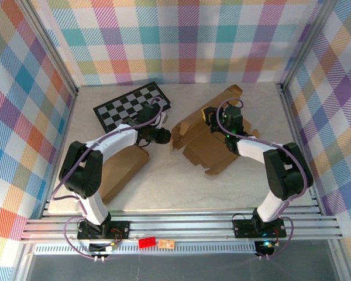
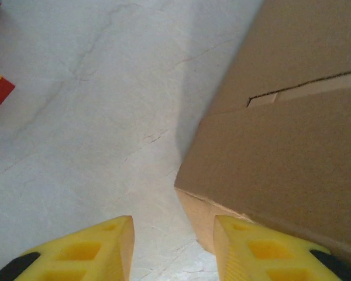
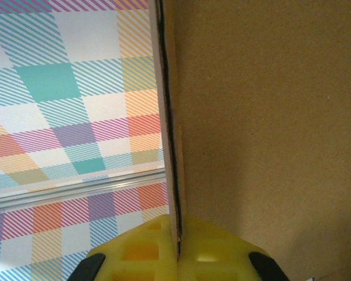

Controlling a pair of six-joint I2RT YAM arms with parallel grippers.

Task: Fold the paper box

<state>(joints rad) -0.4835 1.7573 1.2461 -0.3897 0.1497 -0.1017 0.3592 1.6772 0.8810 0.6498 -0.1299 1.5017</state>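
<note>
the box [image 1: 207, 140] lies half-folded on the table [image 1: 164, 181], right of its middle. my right gripper [image 3: 178, 237] is pinched on one flap [image 3: 169, 117], i think to steady it. my left gripper [image 2: 172, 249] is partly open and empty beside the box's left corner, perhaps to push it.

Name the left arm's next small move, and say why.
Probably nudge the left end effector forward so the paper box corner sits between its fingers: they stand apart just short of it, while the right end effector pinches a panel.
</note>
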